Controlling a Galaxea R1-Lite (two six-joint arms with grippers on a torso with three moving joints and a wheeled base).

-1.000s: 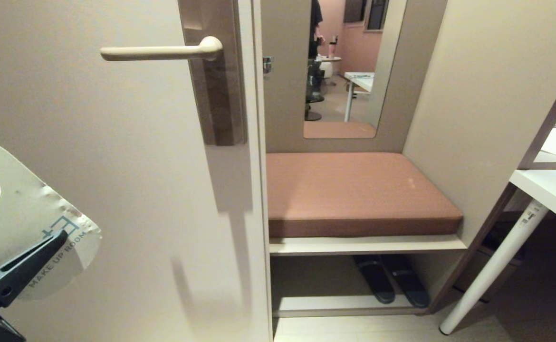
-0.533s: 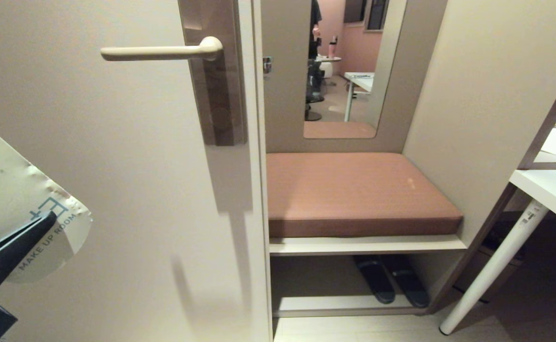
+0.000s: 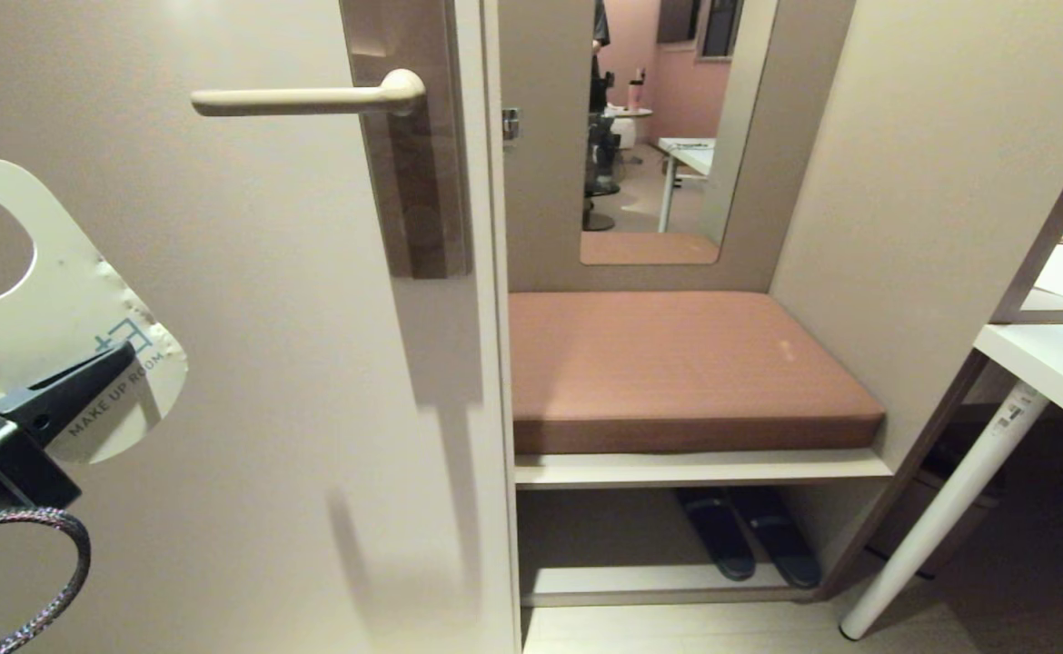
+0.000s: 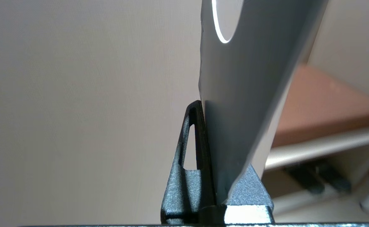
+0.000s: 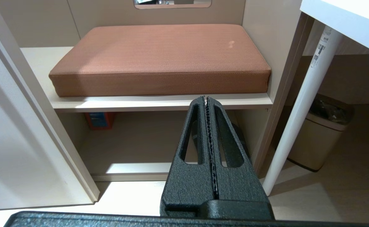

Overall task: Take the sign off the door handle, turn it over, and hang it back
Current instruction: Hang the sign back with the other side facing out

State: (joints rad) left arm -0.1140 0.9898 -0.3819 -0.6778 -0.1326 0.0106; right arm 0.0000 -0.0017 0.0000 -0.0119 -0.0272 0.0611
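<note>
Door (image 3: pixel 223 363) w/ door handle (image 3: pixel 304 98) bare, so sign's already off. Sign (image 3: pixel 59 309) is low-left of the handle, well apart from it, white "MAKE UP ROOM" face toward cam, oval hole up; flip looks done. Left gripper (image 3: pixel 86 381) clamped on sign's lower end. Left to do: lift, thread hole over lever, release. Right gripper (image 5: pixel 206 99) closed, empty, parked by the bench.
</note>
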